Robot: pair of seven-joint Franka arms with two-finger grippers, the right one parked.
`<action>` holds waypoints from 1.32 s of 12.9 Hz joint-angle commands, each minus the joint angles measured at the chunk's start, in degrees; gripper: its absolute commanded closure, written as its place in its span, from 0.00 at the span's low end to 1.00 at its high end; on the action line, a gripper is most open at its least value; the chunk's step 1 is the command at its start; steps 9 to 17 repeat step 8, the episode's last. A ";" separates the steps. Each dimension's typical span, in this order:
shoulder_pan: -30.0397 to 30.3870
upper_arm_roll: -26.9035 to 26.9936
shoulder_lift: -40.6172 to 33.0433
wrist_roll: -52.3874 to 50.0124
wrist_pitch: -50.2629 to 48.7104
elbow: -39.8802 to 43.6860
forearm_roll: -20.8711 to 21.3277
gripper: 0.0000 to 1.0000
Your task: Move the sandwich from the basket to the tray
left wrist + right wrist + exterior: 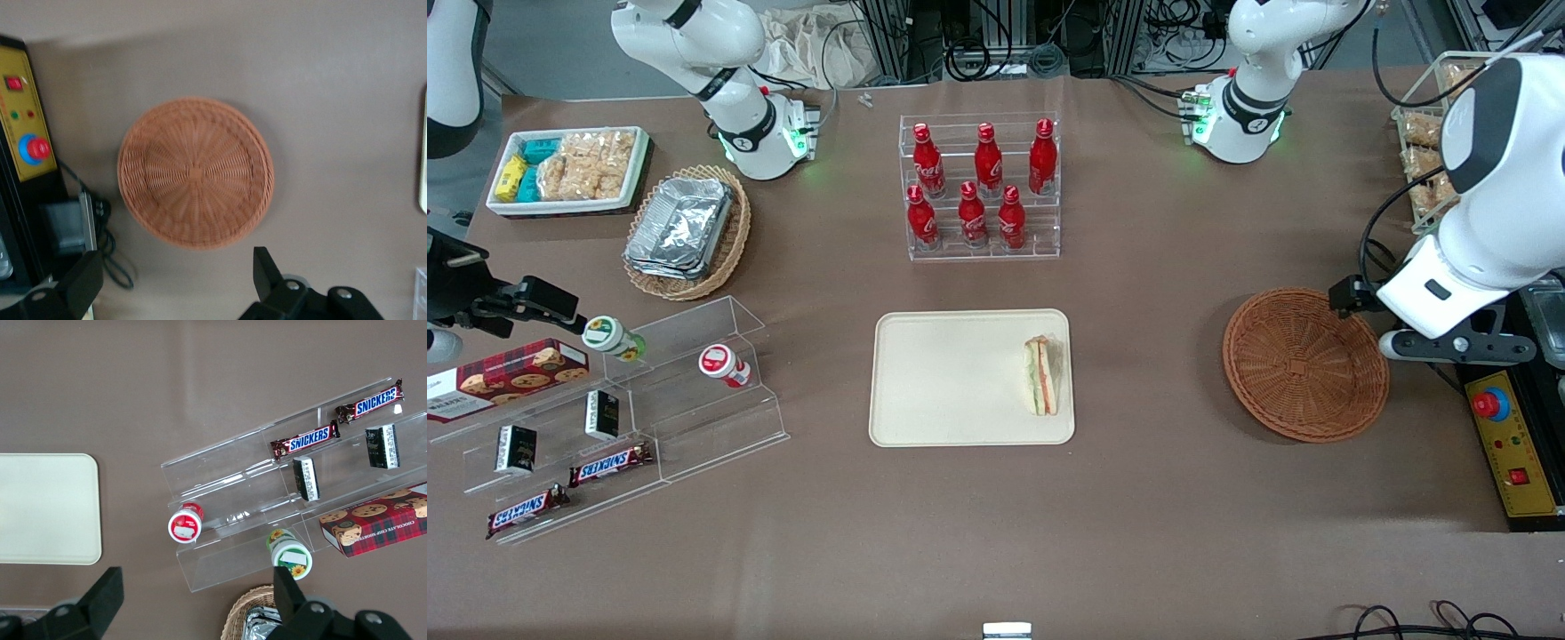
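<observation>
One layered sandwich [1042, 375] lies on the smooth tray [951, 378]; hand [177, 277] spread above woven basket [195, 173].

SNICKERS is printed in blue-on-white letters on two chocolate bars [305, 440] [369, 402] laid on the clear acrylic step rack [267, 487], and the same word can be read on both bars [609, 462] [527, 509] from the front camera too. No brand name can be made out on the red tartan cookie box [507, 378] sat on that same rack. White script is carried on the red bottles [978, 187] in the clear tiered stand, Coca-Cola style, though it's too small to be read properly. Nothing else legible is shown; the small black packets [305, 477] on the rack can't be read.
</observation>
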 commanded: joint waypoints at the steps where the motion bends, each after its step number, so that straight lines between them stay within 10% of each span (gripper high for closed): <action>1: 0.75 1.86 -5.70 1.96 5.86 -6.67 -2.40 0.00; 17: 0.75 7.75 -9.13 15.06 1.82 -6.49 -6.63 0.00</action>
